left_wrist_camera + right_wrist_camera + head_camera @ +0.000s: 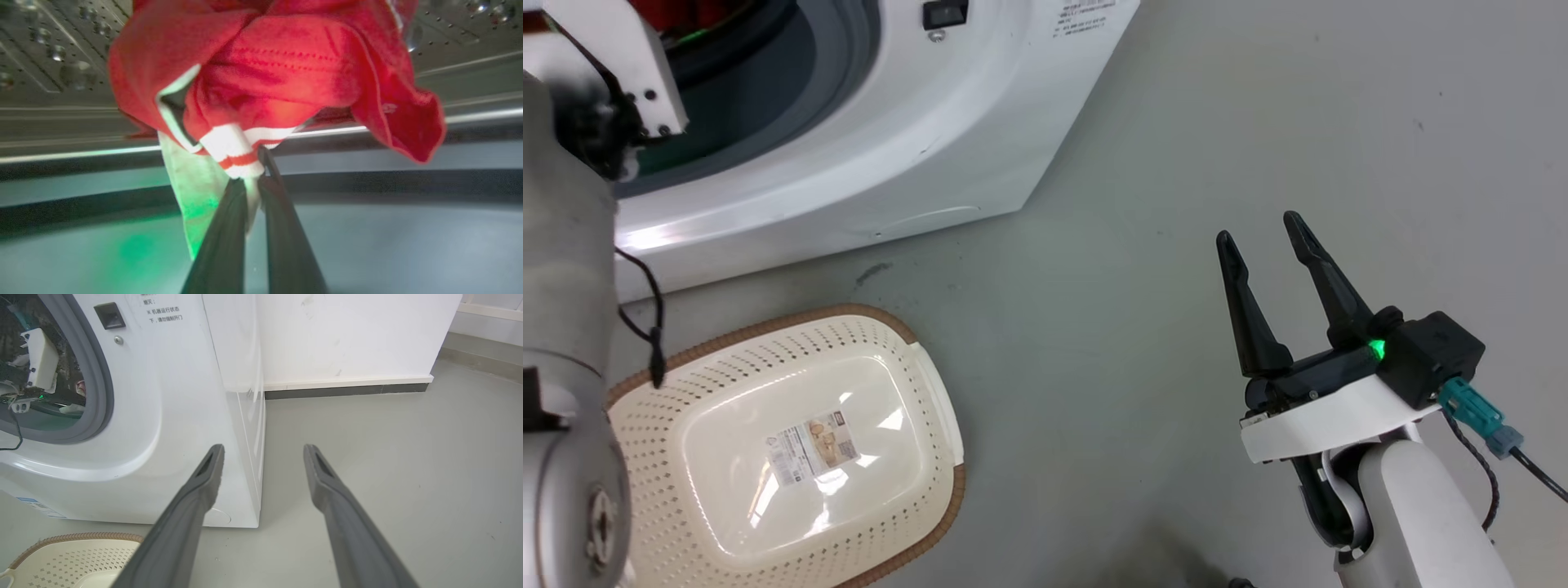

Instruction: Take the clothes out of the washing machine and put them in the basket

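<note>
1. Red fabric with white trim, the clothes (286, 73), hangs bunched at the mouth of the perforated steel drum (49, 53). A white cuff with red stripes and a pale flap washed in green light hang lowest.
2. In the left wrist view, the left gripper (250, 168) has its two dark fingers drawn together on that striped cuff, clamped on the clothes. The bundle still lies over the drum's lower lip.
3. From the head view, the left arm's pale forearm (564, 269) reaches up into the round opening of the washing machine (890, 163). A sliver of red shows there at the top edge, inside the grey rubber ring (849, 49).
4. On the grey floor (1176, 122) just in front of the machine stands the basket (849, 313), upright and below the opening. Its brown woven-look rim runs round cream perforated walls, and a label (813, 447) lies flat on its base.
5. Off to the other side, the right gripper (1259, 227) hovers above the floor, well apart from both the basket and the machine's corner. Its fingers are spread wide, with bare floor showing between them, and a small green light glows at their root.
6. In the right wrist view, a white wall (347, 335) with a dark skirting strip stands behind the machine's side.
</note>
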Available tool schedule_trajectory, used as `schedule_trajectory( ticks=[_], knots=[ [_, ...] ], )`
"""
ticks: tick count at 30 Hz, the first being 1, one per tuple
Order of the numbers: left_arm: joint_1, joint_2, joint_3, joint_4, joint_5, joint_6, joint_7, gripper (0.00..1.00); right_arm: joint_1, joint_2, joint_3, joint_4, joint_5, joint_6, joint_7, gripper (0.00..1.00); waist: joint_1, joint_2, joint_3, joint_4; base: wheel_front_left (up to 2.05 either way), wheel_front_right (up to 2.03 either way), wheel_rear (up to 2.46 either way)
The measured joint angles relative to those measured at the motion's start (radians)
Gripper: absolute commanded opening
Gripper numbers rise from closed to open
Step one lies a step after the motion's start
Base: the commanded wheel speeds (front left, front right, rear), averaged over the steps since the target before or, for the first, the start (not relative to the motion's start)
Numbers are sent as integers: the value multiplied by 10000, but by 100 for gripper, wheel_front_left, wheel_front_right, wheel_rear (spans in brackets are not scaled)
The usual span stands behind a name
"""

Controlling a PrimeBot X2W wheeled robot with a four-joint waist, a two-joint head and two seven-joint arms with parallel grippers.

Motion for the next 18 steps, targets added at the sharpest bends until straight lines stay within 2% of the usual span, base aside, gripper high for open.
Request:
schedule_trajectory(
  ticks=[16, 18],
  knots=[
    [2967, -832, -125, -771, -244, -297, -6249, 0, 616, 0, -453, 581, -548, 0, -4, 100, -1, 1, -2053, 711, 0, 0, 0],
    [3253, -905, -104, -803, -316, -326, -6765, 0, 746, -2, -508, 637, -602, 0, -4, 100, -1, 0, -2350, 810, 0, 0, 0]
  ],
)
